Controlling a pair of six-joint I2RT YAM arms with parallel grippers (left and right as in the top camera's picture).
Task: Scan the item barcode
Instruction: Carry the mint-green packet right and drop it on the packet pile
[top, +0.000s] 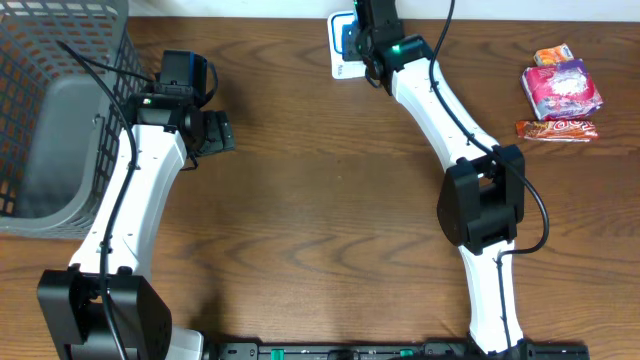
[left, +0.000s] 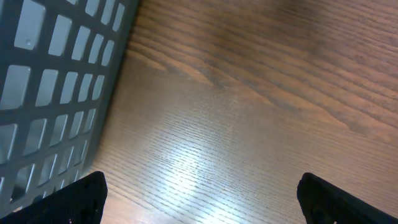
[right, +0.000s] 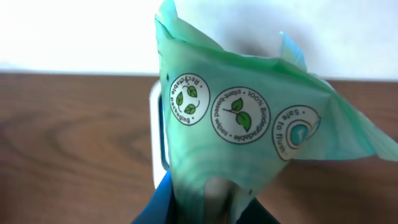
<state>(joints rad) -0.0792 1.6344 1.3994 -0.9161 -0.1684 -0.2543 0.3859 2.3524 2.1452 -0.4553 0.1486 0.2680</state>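
The right gripper (right: 205, 210) is pressed together on the lower end of a soft packet (right: 242, 124), which rises from between its dark fingers (right: 158, 208) and fills most of the right wrist view. We judge the packet light and limp. Its thin film creases and fans out away from the pinch, so it will flop and not hold a flat face. The glossy skin may also slip under a loose grip. A hold on one end or seam, as here, seems best to us, since it leaves the broad faces free to be turned toward a reader. The packet is pale green, with three round white seals: one shows leaves and the word "packaging", one reads "100% biodegradable, plant-based", and one reads "safe to flush". No barcode shows on the face turned to the camera. Just beyond the packet, on the far side from the hand, stands a white-edged object (right: 157, 124) whose nature we cannot tell. Under it lies the wooden table (top: 320, 200). Well apart from this hand, toward its right, lie several snack packets (top: 562, 88). The left gripper (top: 212, 130) hangs spread wide and empty above the wood, with a grey basket (top: 60, 60) close at its side.
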